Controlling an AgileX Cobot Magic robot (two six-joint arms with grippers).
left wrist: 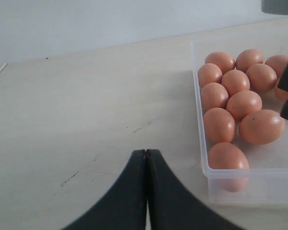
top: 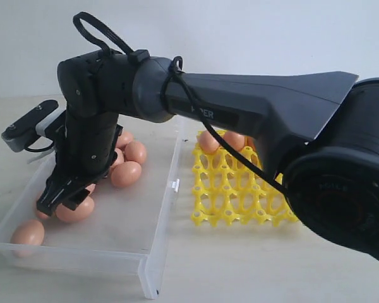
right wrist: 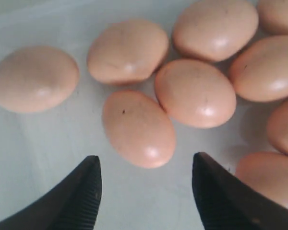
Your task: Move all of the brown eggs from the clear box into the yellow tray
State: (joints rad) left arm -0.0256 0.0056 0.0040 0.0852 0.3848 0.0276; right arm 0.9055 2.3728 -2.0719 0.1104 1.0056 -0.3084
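The left gripper (left wrist: pixel 146 163) shows only in its own wrist view. Its two black fingers (left wrist: pixel 129 191) are pressed flat together with nothing between them, and it hangs over the bare pale table (left wrist: pixel 86 120), outside the clear box (top: pixel 63 252).

The right gripper (top: pixel 62 202) reaches across to the left side of the exterior view and points down into the clear box. Its fingers (right wrist: pixel 81 191) stand wide apart and grip nothing. In the right wrist view one brown egg (right wrist: pixel 139 127) lies on the box floor just ahead of the gap, not yet between the pads.

The brown eggs (left wrist: pixel 243 104) left in the box lie mostly in a tight cluster against one end, many of them touching. In the exterior view, one egg (top: pixel 28 232) sits alone in the near left corner. Another egg (top: pixel 76 209) lies right under the gripper, and several more (top: pixel 126 173) are bunched behind it towards the far wall. The rest of the box floor is bare.

A small clasp tab (top: pixel 175 185) sits on the box's right wall. Just beside that wall, on the table, stands the yellow tray (top: pixel 234 196). At least two brown eggs (top: pixel 208 142) sit in cups along its far row. The near rows show only open yellow grid. The dark right arm (top: pixel 271 101) crosses in front of the tray's far right part and hides it.
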